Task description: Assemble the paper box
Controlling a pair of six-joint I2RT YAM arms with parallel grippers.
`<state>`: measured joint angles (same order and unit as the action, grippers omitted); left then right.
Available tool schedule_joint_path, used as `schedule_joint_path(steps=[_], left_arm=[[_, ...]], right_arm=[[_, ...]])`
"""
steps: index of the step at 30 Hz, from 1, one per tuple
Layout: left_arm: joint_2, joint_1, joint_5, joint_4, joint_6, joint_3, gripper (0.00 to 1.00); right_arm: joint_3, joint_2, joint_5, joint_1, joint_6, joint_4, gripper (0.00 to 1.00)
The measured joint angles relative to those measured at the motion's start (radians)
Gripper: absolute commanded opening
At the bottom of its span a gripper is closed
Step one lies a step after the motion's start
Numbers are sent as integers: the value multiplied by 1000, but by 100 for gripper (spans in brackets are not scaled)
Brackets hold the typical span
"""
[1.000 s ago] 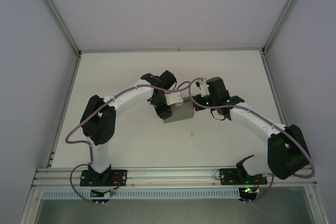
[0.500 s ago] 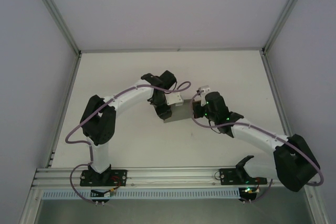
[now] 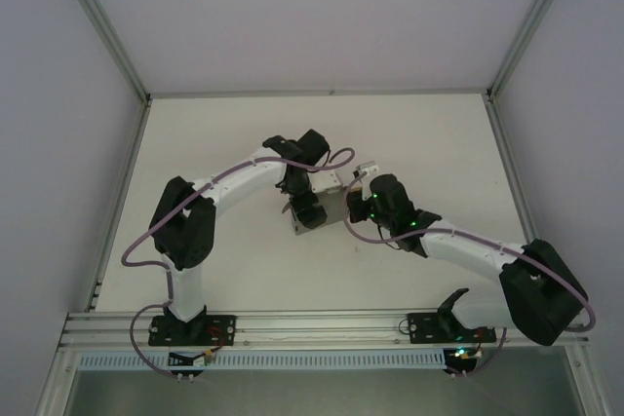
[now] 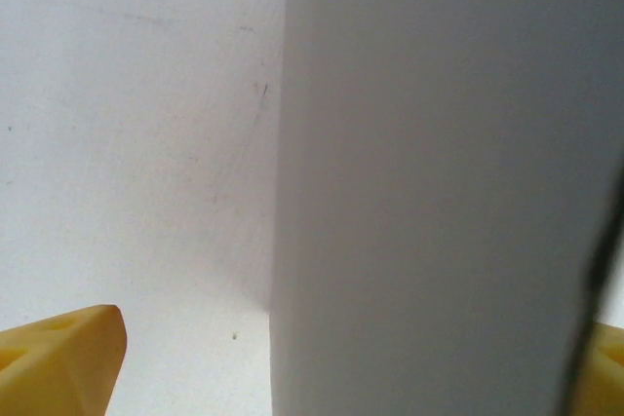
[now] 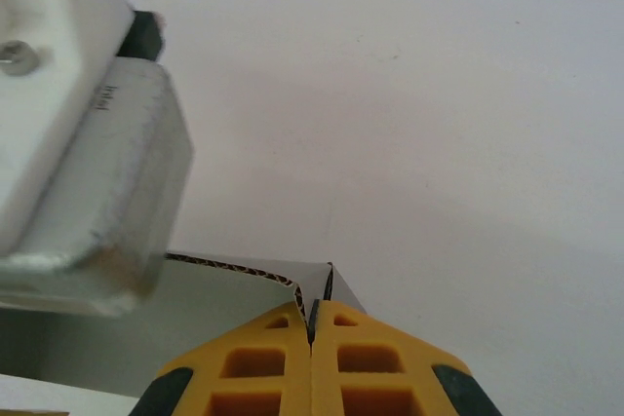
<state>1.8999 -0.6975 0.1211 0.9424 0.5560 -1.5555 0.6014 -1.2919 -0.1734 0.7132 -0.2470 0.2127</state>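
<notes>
The paper box (image 3: pixel 330 208), plain grey card, sits mid-table between the two grippers. My left gripper (image 3: pixel 306 209) is at its left side, open wide. In the left wrist view a grey wall of the paper box (image 4: pixel 439 192) stands between the yellow fingertips (image 4: pixel 58 362), which are apart from it. My right gripper (image 3: pixel 357 205) is at the box's right side. In the right wrist view, my right gripper (image 5: pixel 312 323) is shut on a corrugated corner edge of the paper box (image 5: pixel 244 289), pinched between its yellow fingers (image 5: pixel 380 362).
The white table (image 3: pixel 234 260) spreads around the box, bounded by an aluminium frame and pale walls (image 3: pixel 312 17). The left arm's white and grey wrist housing (image 5: pixel 88 172) hangs close to my right gripper, over the box.
The left gripper has opened and let go of the box. The right arm has swung left and nearer, keeping its pinch, and the box has shifted slightly with it.
</notes>
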Motion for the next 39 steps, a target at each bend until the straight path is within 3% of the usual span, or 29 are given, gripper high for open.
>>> schedule_joint_path(steps=[10, 18, 24, 28, 36, 39], left_arm=[[-171, 25, -45, -61, -97, 82, 100], [-417, 32, -244, -123, -410, 222, 99], [-550, 46, -289, -127, -635, 332, 74], [-523, 48, -264, -134, -690, 371, 47], [-452, 75, -200, -181, -697, 365, 42], [-429, 78, -192, -188, -686, 342, 36]], right_arm=[[45, -29, -159, 86, -27, -53, 0], [195, -91, -282, 147, -130, -274, 0], [304, -167, -350, 172, -206, -385, 0], [312, -171, -361, 179, -224, -404, 0], [300, -159, -362, 186, -209, -397, 0], [288, -148, -361, 191, -186, -389, 0]])
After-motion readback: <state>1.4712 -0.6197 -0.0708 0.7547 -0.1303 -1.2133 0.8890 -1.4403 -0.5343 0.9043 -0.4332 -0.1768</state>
